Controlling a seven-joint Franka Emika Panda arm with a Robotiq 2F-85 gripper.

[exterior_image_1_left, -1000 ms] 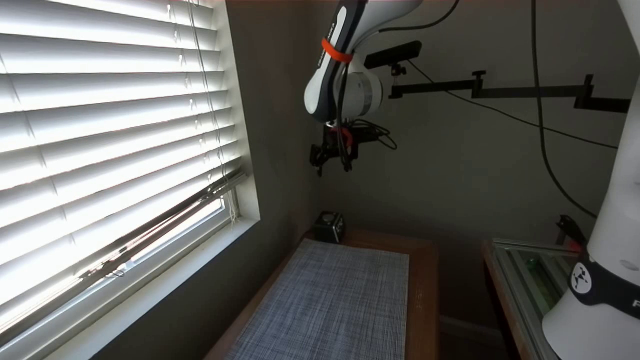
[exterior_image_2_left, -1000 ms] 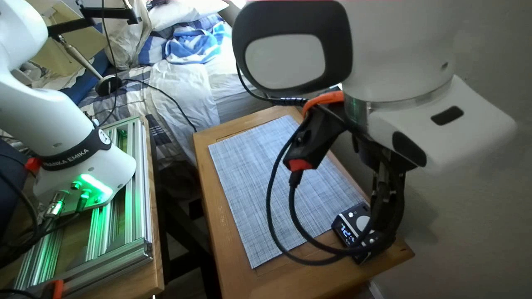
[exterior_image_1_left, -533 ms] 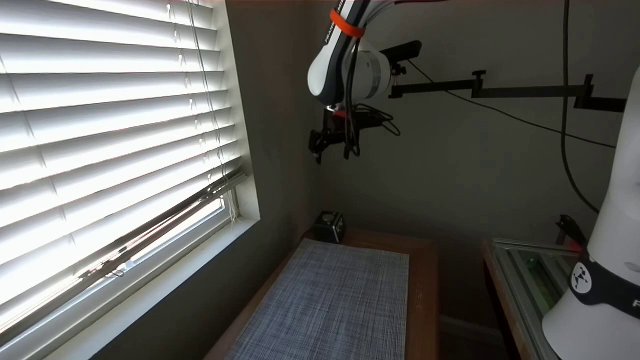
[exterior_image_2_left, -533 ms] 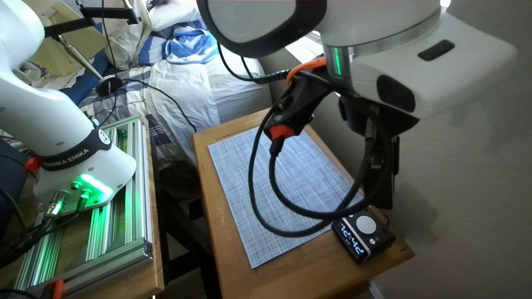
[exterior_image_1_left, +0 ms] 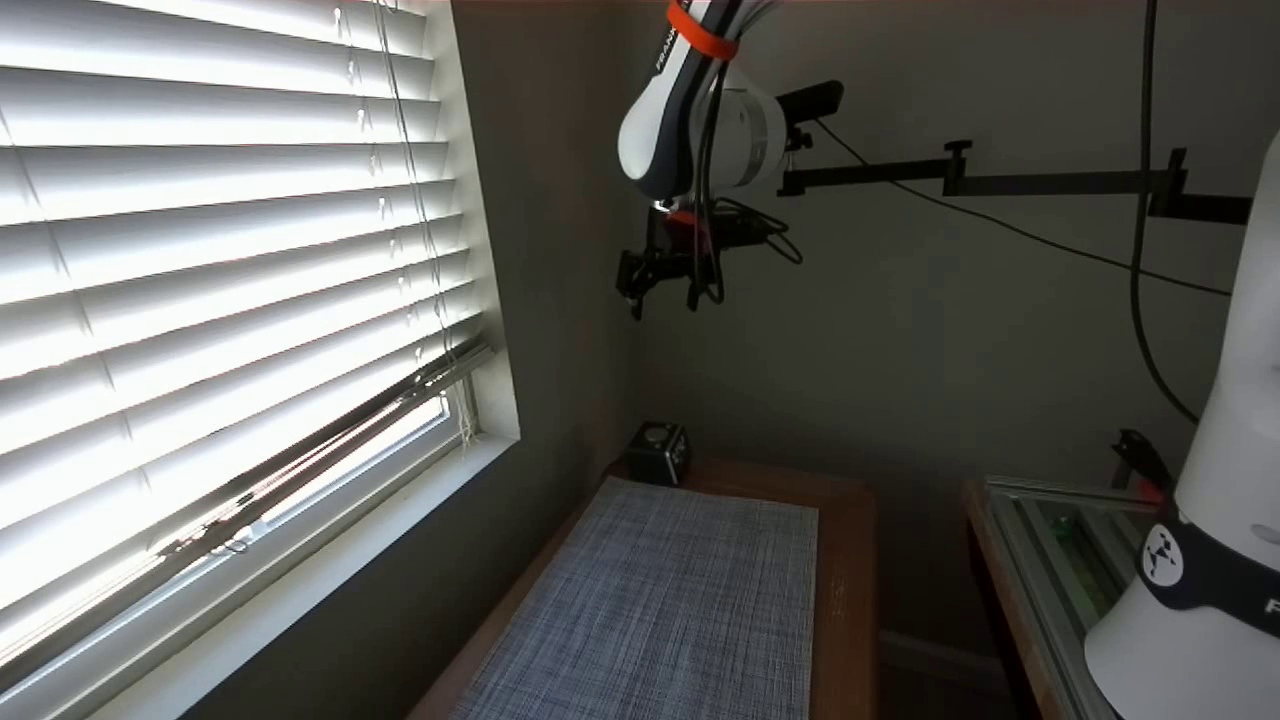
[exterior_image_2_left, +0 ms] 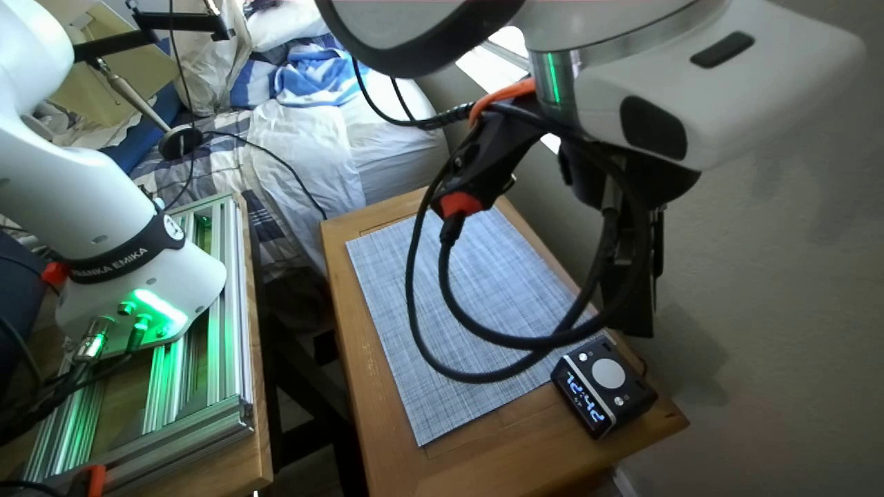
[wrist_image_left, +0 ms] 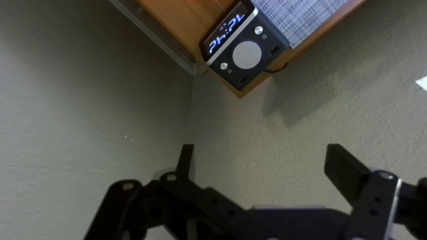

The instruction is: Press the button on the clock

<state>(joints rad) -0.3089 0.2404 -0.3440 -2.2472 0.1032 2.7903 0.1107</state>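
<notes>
The clock (wrist_image_left: 267, 50) is a small dark box with a lit display (wrist_image_left: 224, 32). It has a large round pale button (wrist_image_left: 247, 55) between two small silver knobs on its top. In both exterior views the clock (exterior_image_1_left: 658, 455) (exterior_image_2_left: 625, 407) sits at the table's corner beside the grey woven mat (exterior_image_1_left: 680, 590). My gripper (wrist_image_left: 261, 146) is open and empty, its two fingers wide apart with only wall behind them. In an exterior view the gripper (exterior_image_1_left: 664, 307) hangs well above the clock, touching nothing.
The wooden table (exterior_image_2_left: 483, 476) stands in a corner against the walls. A window with blinds (exterior_image_1_left: 230, 250) is beside it. A looped black cable (exterior_image_2_left: 414, 310) hangs from the wrist. The robot's base (exterior_image_2_left: 145, 283) stands on a separate metal-framed table, and a bed (exterior_image_2_left: 304, 145) lies beyond.
My arm and gripper have risen, moving up away from the clock. In an exterior view the clock was partly covered by gripper and cable and now shows in full. The clock has not moved.
</notes>
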